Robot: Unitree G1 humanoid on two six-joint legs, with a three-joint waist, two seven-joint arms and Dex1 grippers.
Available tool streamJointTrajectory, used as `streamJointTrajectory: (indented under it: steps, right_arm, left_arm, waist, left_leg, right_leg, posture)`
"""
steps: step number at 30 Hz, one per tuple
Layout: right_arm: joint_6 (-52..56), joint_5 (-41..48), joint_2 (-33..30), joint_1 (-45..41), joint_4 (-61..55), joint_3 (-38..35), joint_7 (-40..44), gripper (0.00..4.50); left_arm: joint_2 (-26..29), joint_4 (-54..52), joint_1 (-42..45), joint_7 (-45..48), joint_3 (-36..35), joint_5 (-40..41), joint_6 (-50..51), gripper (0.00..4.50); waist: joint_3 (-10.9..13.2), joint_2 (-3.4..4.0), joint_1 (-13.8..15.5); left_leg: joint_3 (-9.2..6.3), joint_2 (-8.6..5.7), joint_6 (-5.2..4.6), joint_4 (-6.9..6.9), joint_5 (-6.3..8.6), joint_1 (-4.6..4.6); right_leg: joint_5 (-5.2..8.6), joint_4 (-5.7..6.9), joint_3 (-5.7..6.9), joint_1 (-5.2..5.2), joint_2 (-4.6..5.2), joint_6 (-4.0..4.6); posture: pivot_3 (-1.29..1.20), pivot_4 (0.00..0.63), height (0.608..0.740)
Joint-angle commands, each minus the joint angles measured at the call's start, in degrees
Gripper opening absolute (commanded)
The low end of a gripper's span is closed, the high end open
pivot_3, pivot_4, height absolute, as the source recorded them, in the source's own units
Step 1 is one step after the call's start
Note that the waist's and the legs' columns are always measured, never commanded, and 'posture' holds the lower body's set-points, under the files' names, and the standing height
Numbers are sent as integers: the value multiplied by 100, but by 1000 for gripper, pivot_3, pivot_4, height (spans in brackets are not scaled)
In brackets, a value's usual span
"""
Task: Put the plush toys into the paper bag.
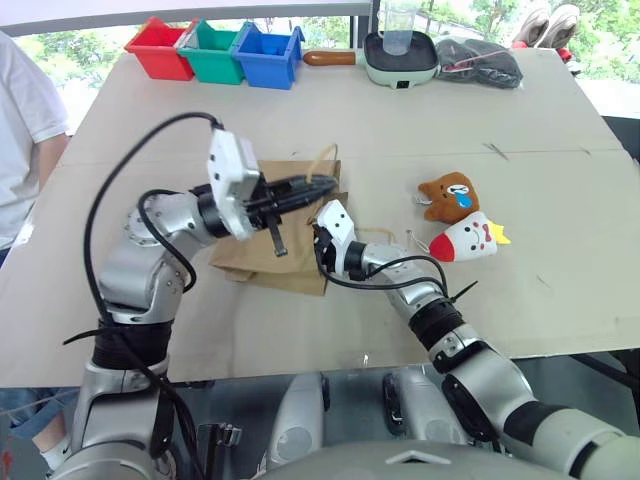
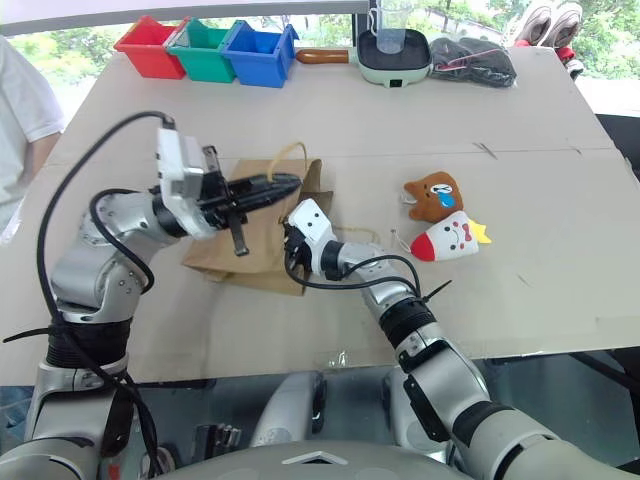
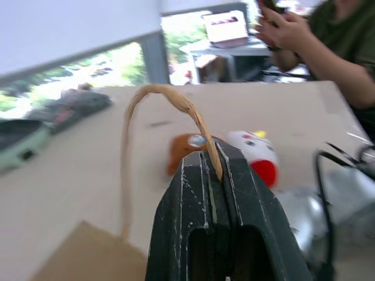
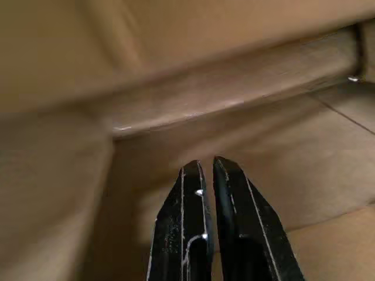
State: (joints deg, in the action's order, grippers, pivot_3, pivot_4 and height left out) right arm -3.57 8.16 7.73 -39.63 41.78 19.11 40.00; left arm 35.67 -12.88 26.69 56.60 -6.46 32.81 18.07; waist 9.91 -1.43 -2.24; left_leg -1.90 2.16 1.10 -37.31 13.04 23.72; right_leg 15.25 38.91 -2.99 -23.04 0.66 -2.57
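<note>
The brown paper bag (image 1: 250, 255) lies on the table in front of me. My left gripper (image 1: 322, 186) hangs above it, shut on one tan cord handle (image 3: 158, 96), which loops up from its fingertips. At the bag's mouth my right gripper (image 4: 205, 167) points into the bag, shut, with brown paper all around and nothing seen between its fingers. To the right of the bag lie the two plush toys: the brown-orange bear head with a blue tear (image 1: 448, 195) and, just in front of it, the white oval one with a red end (image 1: 465, 240). Both toys lie apart from the grippers.
Red (image 1: 160, 48), green (image 1: 212, 52) and blue (image 1: 268, 55) bins stand at the table's far left. A green pan (image 1: 400, 60) holding a clear cup and a black cloth (image 1: 478, 62) are at the far middle. A person (image 1: 25, 130) stands at the left edge.
</note>
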Motion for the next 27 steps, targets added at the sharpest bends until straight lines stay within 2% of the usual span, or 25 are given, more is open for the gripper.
streamJointTrajectory:
  steps: [1,8,12,16,22,25,27]
  right_arm:
    - [-295,-532,349,-227,553,44,-751,60]
    - [-362,-844,762,-520,706,-27,-2233,60]
    - [-140,-482,931,-415,484,-29,-1847,60]
    - [-60,-495,920,-418,519,74,-1815,60]
    - [270,-529,1002,-494,588,110,-1950,60]
    - [196,-894,1015,-574,473,382,-2307,60]
    - [331,-1048,924,-618,268,536,-2392,60]
  left_arm:
    - [-88,-49,332,-270,-319,99,-209,0]
    - [-17,197,543,-515,-381,-225,-321,0]
    - [-1,192,338,-821,-305,-639,-365,0]
    - [-33,180,186,-1126,-336,-869,-377,0]
    - [-361,82,203,-1708,-455,-780,-233,0]
    - [-695,-23,202,-2127,-403,-790,-175,0]
    - [-751,-126,125,-2036,-340,-697,-162,0]
  waist:
    - [-1,1,10]
    - [-2,1,23]
    - [-1,2,17]
    - [-2,2,-2]
    - [-4,2,2]
    - [-5,1,0]
    - [-5,1,-13]
  left_leg:
    - [-1,-1,0,-1,0,-1]
    - [-3,-4,3,-5,-2,-5]
    - [-2,-4,3,-4,-2,-3]
    - [-2,-4,3,1,-2,-4]
    - [-2,-3,3,2,-2,-4]
    - [-3,-3,3,2,-2,-4]
    - [-3,-3,3,2,-2,-4]
  right_leg:
    - [0,1,0,1,1,0]
    - [-2,8,1,5,2,0]
    - [-2,6,0,4,3,0]
    - [-2,5,-1,4,3,1]
    - [-2,3,0,4,4,1]
    - [-2,4,0,4,4,1]
    - [-2,4,0,4,3,0]
  posture:
    - [0,150,740]
    - [0,150,740]
    - [0,150,740]
    - [0,150,740]
    - [0,150,740]
    - [0,150,740]
    - [0,150,740]
